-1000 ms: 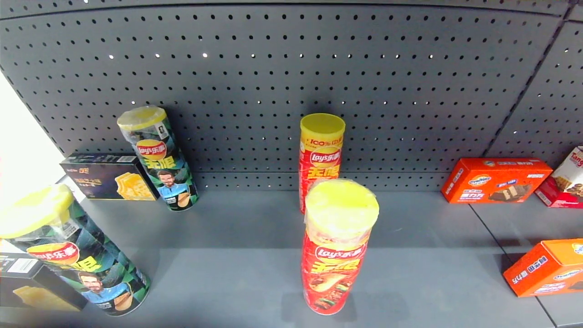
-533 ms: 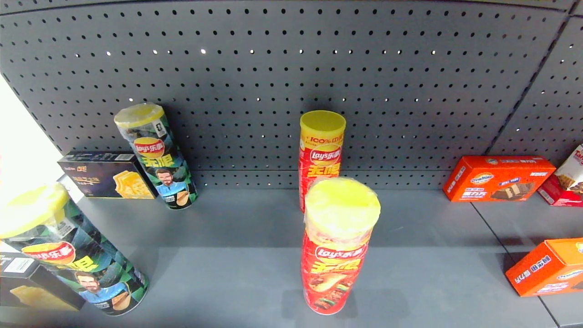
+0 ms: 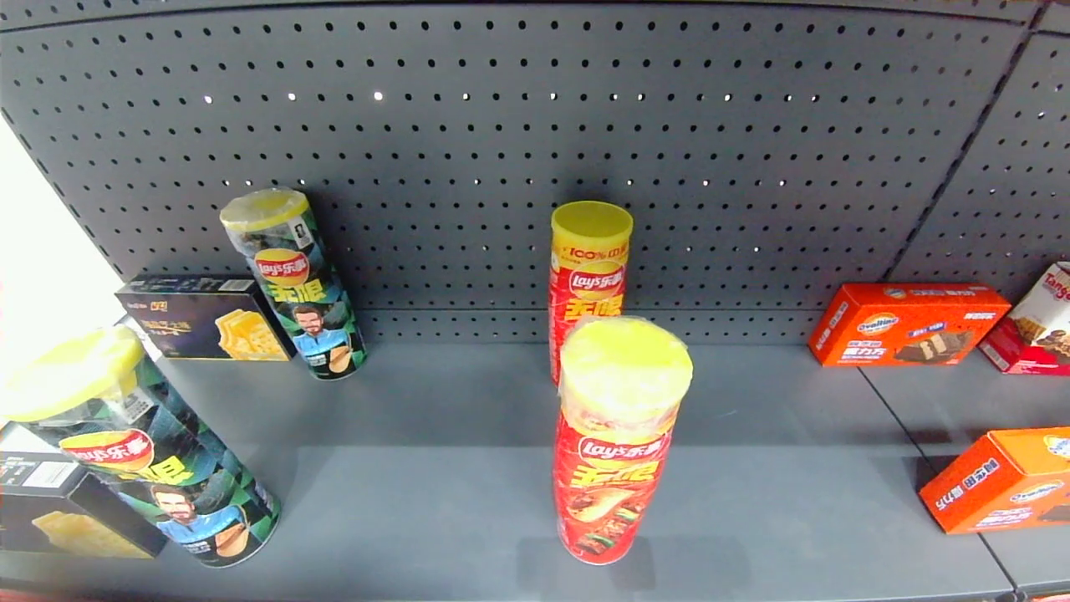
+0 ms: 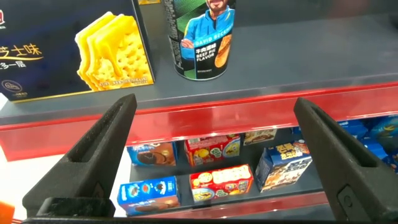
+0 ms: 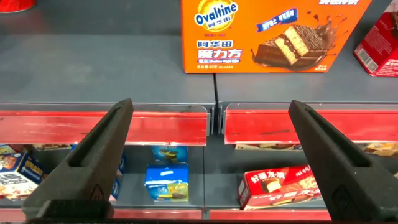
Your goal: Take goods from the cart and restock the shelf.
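My left gripper [image 4: 211,165] is spread wide, its two black wedge-shaped fingers [image 4: 93,158] set far apart, pointing forward and level with each other. My right gripper [image 5: 214,165] has the same pose: black tapered fingers [image 5: 339,162] fully parted, tips aimed ahead, both at one height.

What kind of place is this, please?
Most likely a shop aisle. A grey pegboard shelf holds chip cans and snack boxes, and red price rails run along the shelf edges.
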